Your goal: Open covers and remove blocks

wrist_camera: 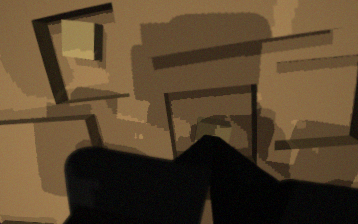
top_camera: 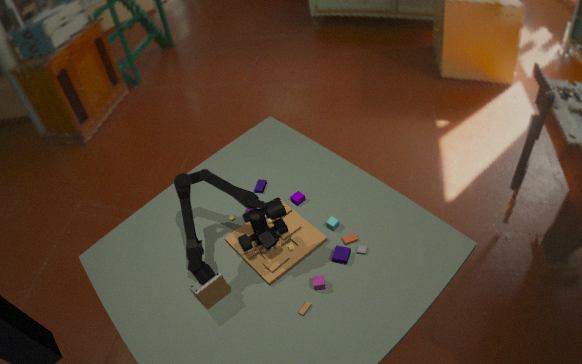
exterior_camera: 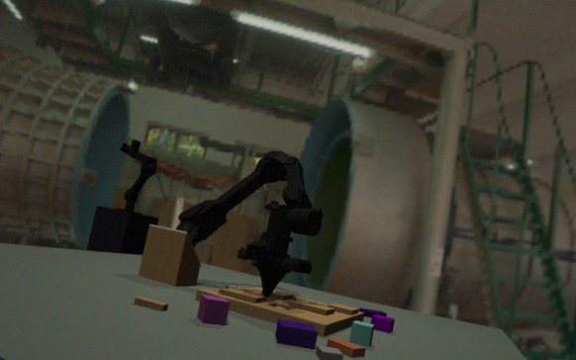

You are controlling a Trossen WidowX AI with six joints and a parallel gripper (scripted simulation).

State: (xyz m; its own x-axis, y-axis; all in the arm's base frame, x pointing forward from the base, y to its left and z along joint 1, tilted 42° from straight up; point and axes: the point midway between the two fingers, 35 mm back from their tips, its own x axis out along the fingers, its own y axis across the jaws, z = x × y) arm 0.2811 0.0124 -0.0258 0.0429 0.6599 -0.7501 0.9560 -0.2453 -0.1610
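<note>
The wooden board lies on the table with thin raised L-shaped edges on it. My gripper is shut and empty, its tips low over the board's middle. A pale yellow block sits in a well inside a raised corner. A dim, shaded block shows just beyond my fingertips, between raised edges. A small tan block lies on the table beside the board's left side. The covers share the board's colour, so I cannot tell how each stands; the hand hides part of the board.
Around the board lie a purple block, a teal block, an orange bar, a grey piece, a dark blue block, a pink block and a tan bar.
</note>
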